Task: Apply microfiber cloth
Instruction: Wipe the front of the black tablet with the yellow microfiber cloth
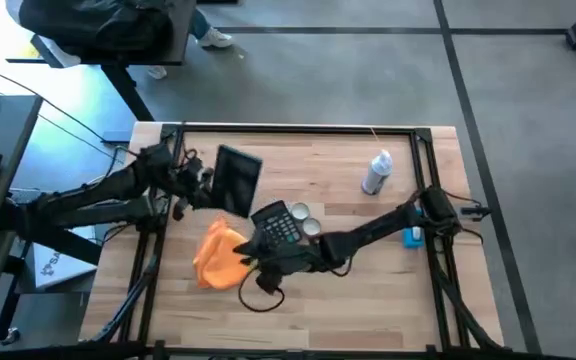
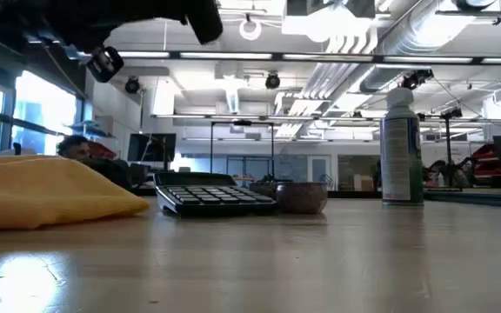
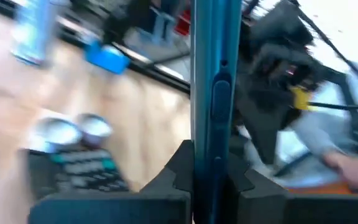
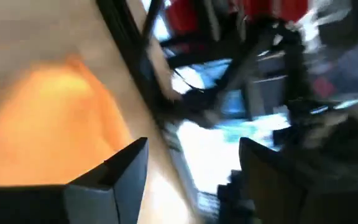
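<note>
The right gripper (image 1: 251,262) was raised well above the table (image 1: 368,300) at the edge of the microfiber cloth (image 1: 218,255), its arm reaching in from the right side across the middle of the board. In its own wrist view the two dark fingers (image 4: 114,174) stood well apart with nothing between them, the orange cloth (image 4: 48,124) lying on the wood just beyond one finger. The left gripper (image 1: 200,185) hung over the back left part of the table, closed on a thin dark tablet (image 1: 236,180) that it held by one edge; the left wrist view showed the tablet (image 3: 215,93) edge-on, standing upright between the pads (image 3: 176,171). The cloth lay bunched in a soft heap on the front left part of the table, just beside a black calculator (image 1: 276,223), which the low view showed lying flat with its keys facing up (image 2: 211,196). Next to the calculator sat two small round tins (image 1: 305,218). Farther back and to the right a spray can (image 1: 376,172) stood upright, well apart from the cloth, and a small blue object (image 1: 412,236) rested near the right arm's elbow. Beyond the table's back edge a person's shoe (image 1: 215,39) showed on the floor.
</note>
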